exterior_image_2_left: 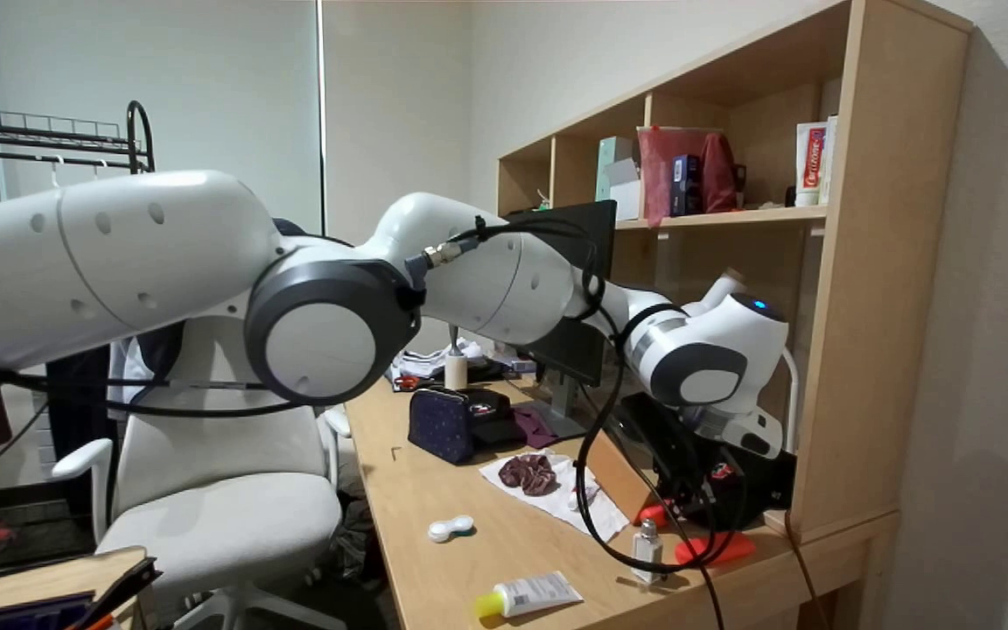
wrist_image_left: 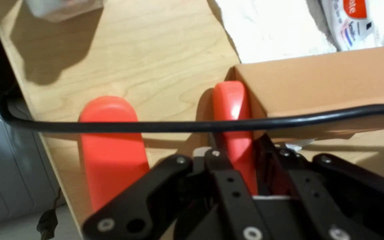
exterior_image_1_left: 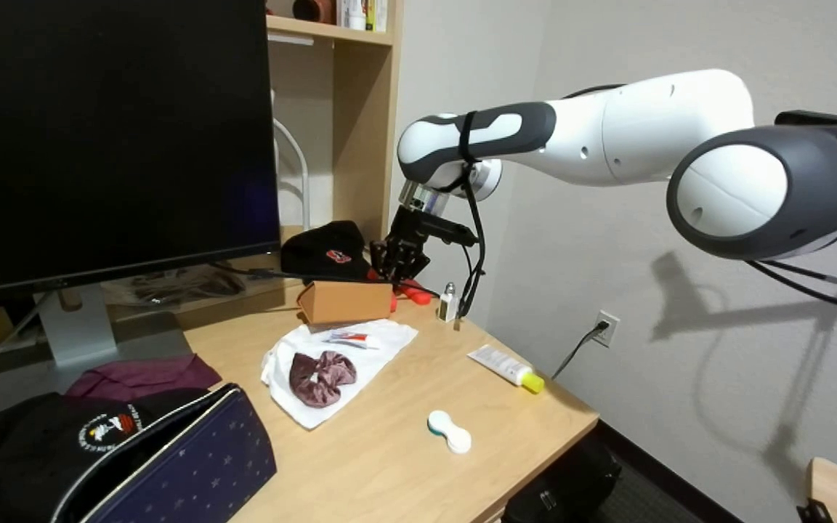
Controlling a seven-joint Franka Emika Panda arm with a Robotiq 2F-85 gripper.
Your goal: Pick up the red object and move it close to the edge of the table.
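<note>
A narrow bright red bar with a rounded end, the red object (wrist_image_left: 233, 100), lies beside the brown box. It also shows in both exterior views (exterior_image_1_left: 393, 303) (exterior_image_2_left: 657, 514). My gripper (wrist_image_left: 238, 143) has its fingers close against both sides of the bar and appears shut on it. Its lower end runs down between the fingers. I cannot tell whether it is off the table (wrist_image_left: 165, 50). A second, wider red bar (wrist_image_left: 112, 160) lies to the left in the wrist view, nearer the table's edge. In an exterior view the gripper (exterior_image_1_left: 393, 277) is low behind the box.
The brown box (exterior_image_1_left: 346, 305) touches or nearly touches the bar. A black cable (wrist_image_left: 172, 127) crosses the wrist view. A glass bottle (exterior_image_1_left: 447, 303), a yellow-capped tube (exterior_image_1_left: 502, 365), a lens case (exterior_image_1_left: 450, 432) and a white cloth (exterior_image_1_left: 389, 334) lie around. A black cap (exterior_image_1_left: 324, 247) stands behind.
</note>
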